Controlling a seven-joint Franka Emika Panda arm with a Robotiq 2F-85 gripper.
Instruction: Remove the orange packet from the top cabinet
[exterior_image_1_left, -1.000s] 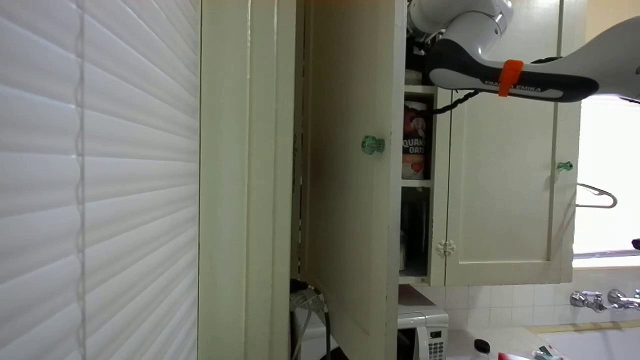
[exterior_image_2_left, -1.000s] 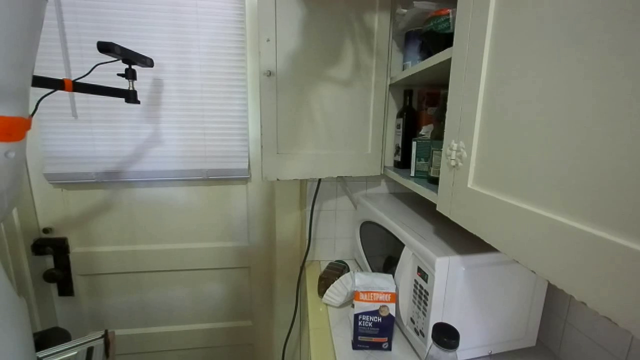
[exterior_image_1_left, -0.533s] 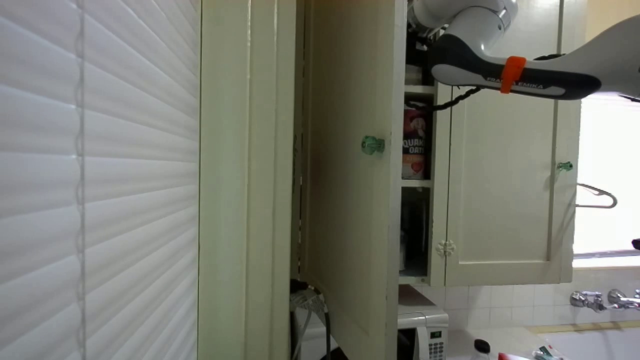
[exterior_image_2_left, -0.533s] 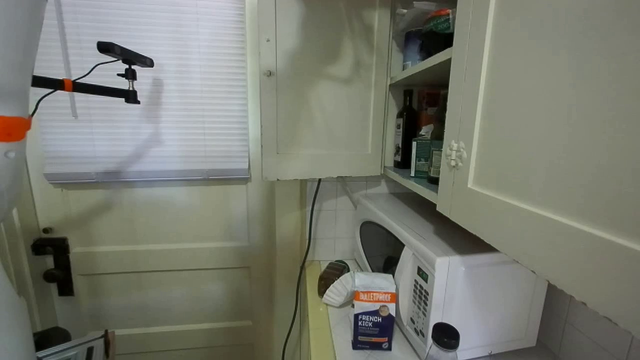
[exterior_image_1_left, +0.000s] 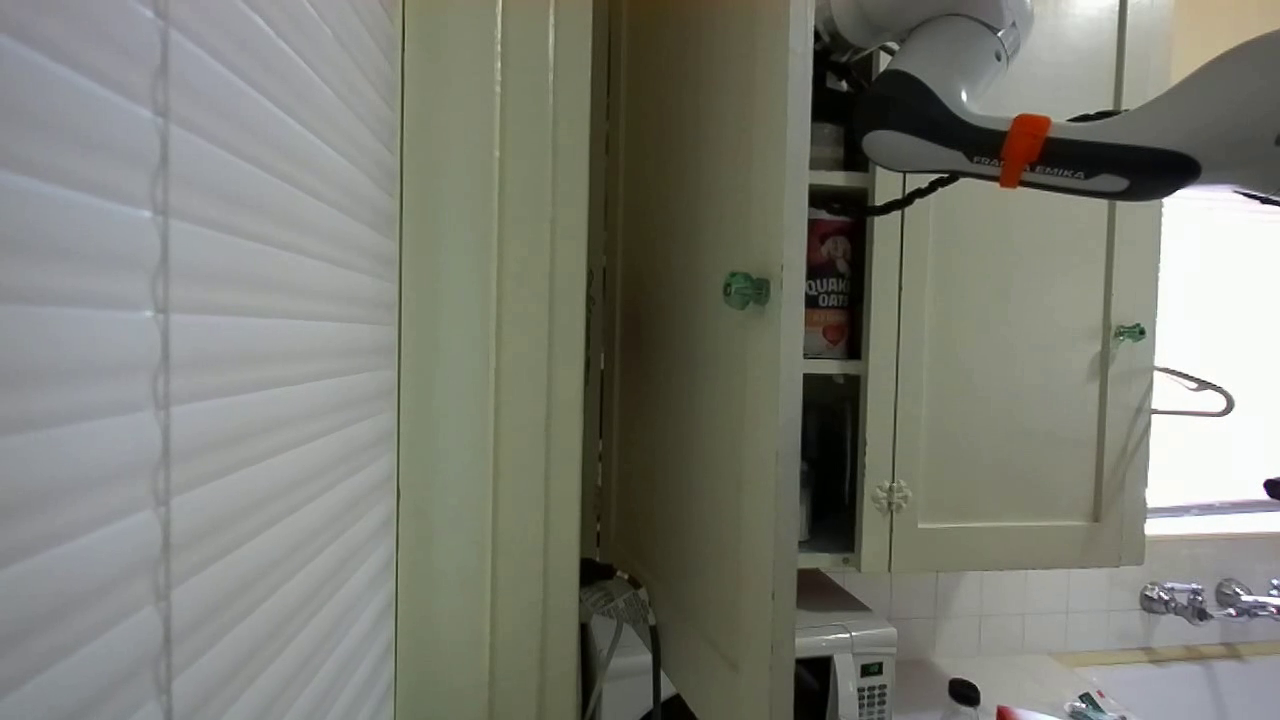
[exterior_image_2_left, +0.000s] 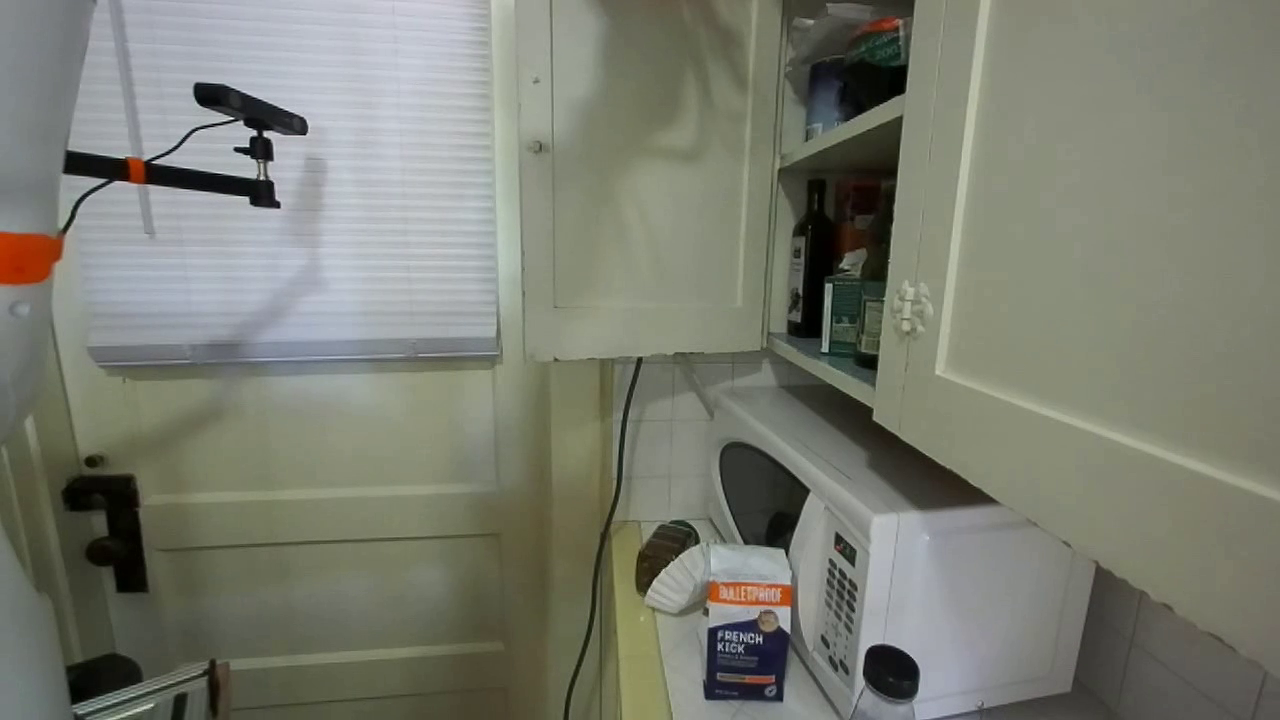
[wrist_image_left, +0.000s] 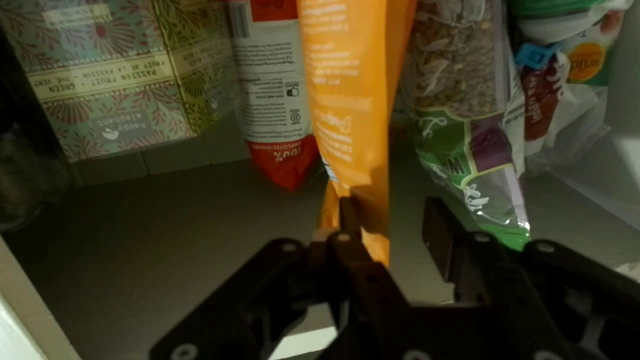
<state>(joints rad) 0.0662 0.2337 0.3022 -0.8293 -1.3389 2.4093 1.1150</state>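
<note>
Packet inside the cabinet, long axis running up and down the wrist view, lower end toward my gripper.
Its print blurs out; the box says "PASSION FRUIT", the red-and-white bag "100% EMPLOYEE OWNED". The packet's end shows between my spread fingers; whether one touches it, I cannot tell.

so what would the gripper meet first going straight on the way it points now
Probably the orange packet: in the wrist view its lower end shows right ahead of the open gripper, partly hidden by it. Depth is unclear; they may even be touching.
</note>
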